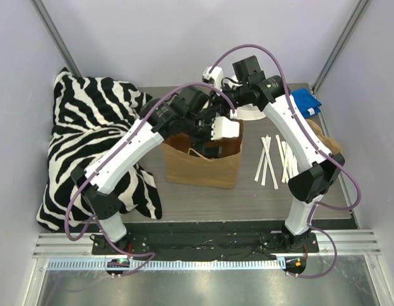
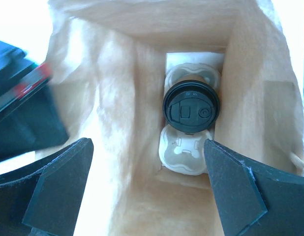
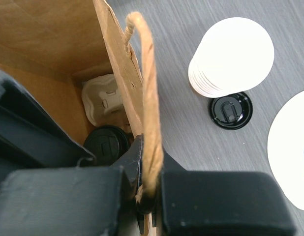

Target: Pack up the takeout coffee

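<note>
The takeout coffee stands upright in a tan pulp cup tray at the bottom of an open brown paper bag. Only its round black lid shows. My left gripper is open and empty, hanging in the bag's mouth above the cup and apart from it. My right gripper is shut on the bag's rim and rope handle at the bag's far side. The lid and the tray also show in the right wrist view.
A stack of lidless cream cups, a loose black lid and a white plate lie behind the bag. Wooden stirrers lie to its right. A zebra cloth covers the left side. A blue object sits far right.
</note>
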You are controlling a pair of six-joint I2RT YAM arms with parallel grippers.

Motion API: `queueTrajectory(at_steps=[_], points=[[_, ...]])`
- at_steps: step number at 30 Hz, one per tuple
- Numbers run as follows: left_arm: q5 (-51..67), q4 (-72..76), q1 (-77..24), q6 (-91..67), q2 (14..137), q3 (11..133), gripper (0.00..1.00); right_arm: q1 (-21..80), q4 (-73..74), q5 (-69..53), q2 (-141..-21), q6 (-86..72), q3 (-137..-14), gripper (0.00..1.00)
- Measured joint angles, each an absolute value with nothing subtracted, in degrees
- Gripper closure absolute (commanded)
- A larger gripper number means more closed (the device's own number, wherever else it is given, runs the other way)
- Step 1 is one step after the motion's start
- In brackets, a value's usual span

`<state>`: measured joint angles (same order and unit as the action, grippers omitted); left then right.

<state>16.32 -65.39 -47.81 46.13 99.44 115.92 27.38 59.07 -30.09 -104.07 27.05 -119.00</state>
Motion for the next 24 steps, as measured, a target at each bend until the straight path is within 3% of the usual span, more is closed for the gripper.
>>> queueTrajectory(at_steps=[10, 24], points=[[17.0, -63.6, -41.9, 38.1, 97.1, 116.1, 0.01, 26.5, 57.8, -28.8, -104.1, 26.6, -119.0, 0.99], [16.1, -52.7, -27.0, 11.4, 92.9, 116.9, 0.00, 25.2, 53.8, -25.5, -111.3, 25.5, -126.4, 0.99]])
